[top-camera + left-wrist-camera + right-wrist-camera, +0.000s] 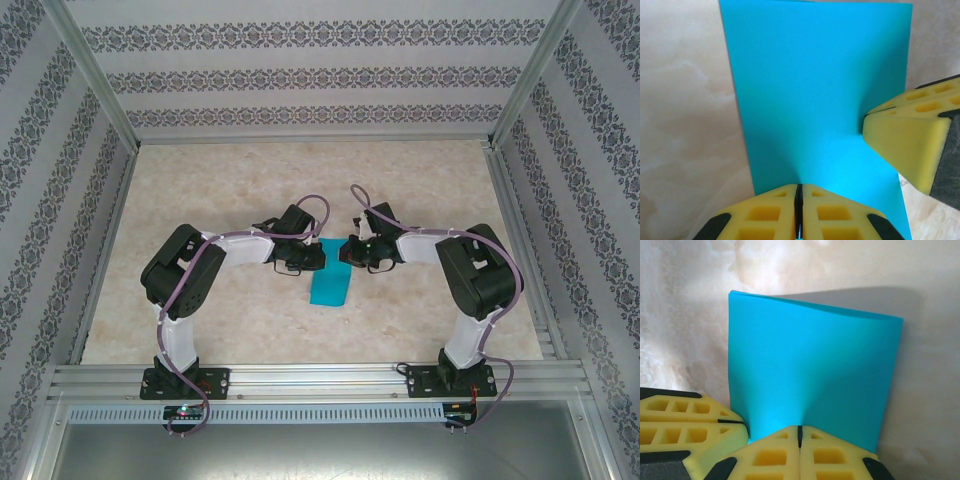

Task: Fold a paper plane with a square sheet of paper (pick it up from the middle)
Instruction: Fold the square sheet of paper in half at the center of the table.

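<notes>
Clamped tight on one edge of a thin teal-blue square sheet of paper, seemingly doubled into a rectangle: left gripper and right gripper, over the middle of a beige marbled table. Probably early folding; next, laying flat and pressing the crease.

A lab test booth: aluminium frame, patterned wallpaper panels, marble-look tabletop.

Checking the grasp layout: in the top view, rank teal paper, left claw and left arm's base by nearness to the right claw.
1. teal paper, pinched in the right claw.
2. left claw, just to its left.
3. left arm's base, far off at the near-left.
</notes>
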Motion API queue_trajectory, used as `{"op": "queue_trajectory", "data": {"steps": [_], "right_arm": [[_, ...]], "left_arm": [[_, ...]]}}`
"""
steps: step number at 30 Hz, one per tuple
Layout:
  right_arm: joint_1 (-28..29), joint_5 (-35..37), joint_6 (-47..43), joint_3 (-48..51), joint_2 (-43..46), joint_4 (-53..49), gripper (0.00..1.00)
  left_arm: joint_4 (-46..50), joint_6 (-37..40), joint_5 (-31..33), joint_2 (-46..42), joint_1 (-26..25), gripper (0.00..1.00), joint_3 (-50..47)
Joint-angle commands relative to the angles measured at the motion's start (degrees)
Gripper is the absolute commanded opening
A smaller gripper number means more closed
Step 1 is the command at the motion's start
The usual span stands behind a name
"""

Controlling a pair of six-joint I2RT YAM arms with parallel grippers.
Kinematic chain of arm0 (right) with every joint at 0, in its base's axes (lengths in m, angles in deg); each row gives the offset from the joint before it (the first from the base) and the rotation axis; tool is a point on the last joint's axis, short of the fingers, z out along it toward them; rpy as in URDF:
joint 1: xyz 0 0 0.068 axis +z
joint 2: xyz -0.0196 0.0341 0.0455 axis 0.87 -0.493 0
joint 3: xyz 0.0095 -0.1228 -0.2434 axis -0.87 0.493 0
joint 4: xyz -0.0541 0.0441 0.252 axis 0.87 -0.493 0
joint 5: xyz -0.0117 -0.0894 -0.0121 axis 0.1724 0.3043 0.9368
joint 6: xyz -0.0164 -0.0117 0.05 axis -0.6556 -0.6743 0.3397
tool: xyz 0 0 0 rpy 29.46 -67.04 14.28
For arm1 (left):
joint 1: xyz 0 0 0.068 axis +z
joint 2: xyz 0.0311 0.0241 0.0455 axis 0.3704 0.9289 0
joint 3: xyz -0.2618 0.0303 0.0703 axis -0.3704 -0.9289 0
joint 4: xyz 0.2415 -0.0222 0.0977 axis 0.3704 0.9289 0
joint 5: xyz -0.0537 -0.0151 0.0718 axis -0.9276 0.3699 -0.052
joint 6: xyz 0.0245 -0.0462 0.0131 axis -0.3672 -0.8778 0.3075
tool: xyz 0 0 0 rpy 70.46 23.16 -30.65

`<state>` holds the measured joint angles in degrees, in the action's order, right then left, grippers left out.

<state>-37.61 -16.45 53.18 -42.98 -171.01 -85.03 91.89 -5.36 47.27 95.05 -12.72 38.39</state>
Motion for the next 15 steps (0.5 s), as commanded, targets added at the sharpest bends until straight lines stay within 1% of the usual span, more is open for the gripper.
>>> {"op": "queue_trajectory", "data": {"steps": [1,12,15], "right_arm": [[-3.09,3.32,-2.8,2.45,-1.04,0.03,0.05],[-8.69,3.67,-3.64,3.97,1.93,2.44,0.05],[-8.23,1.05,-3.15,3.64,3.49,2.85,0.05]], "left_arm": [[6.94,1.79,6.19,4.64,-0.44,0.13,-3.19],[8.04,2.58,6.23,4.59,-0.17,0.12,-3.19],[8.16,2.66,6.16,4.55,-0.17,0.12,-3.07]]}}
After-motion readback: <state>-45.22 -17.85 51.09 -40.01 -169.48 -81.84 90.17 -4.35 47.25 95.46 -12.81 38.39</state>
